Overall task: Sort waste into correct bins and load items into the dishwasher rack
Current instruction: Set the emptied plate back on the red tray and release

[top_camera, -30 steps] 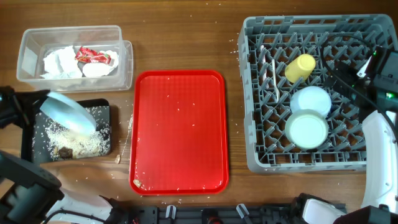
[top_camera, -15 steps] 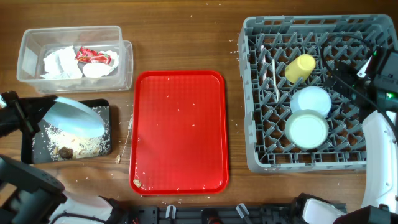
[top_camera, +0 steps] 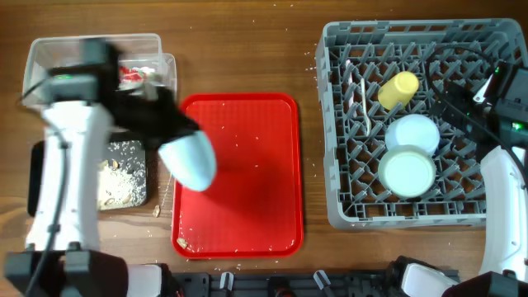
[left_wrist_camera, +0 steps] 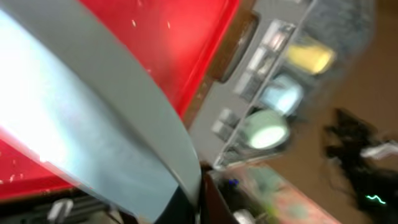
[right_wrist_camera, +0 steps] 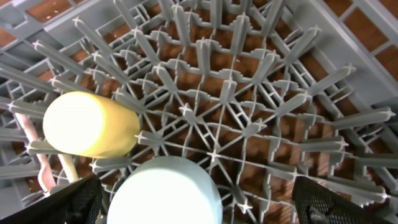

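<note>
My left gripper (top_camera: 169,132) is shut on the large light blue plate (top_camera: 188,159) and holds it over the left part of the red tray; the view is motion-blurred. In the left wrist view the plate (left_wrist_camera: 93,118) covers much of the left half, clamped at my jaws (left_wrist_camera: 196,199). The grey dishwasher rack (top_camera: 330,124) at the right holds the yellow-green cup (top_camera: 398,89), the light blue bowl (top_camera: 412,132), the pale green saucer (top_camera: 406,172) and white spoons (top_camera: 363,103). My right gripper (right_wrist_camera: 199,211) is open above the rack, over the bowl (right_wrist_camera: 165,190) and cup (right_wrist_camera: 90,123).
The red tray (top_camera: 247,190) lies mid-table with a few crumbs. The clear tub (top_camera: 169,78) at the back left holds napkins and the wrapper, mostly hidden by my left arm. The black tray (top_camera: 124,177) with food scraps sits at the left.
My left arm has swung right, carrying the plate from above the black tray to over the red tray. The right arm has not moved.
</note>
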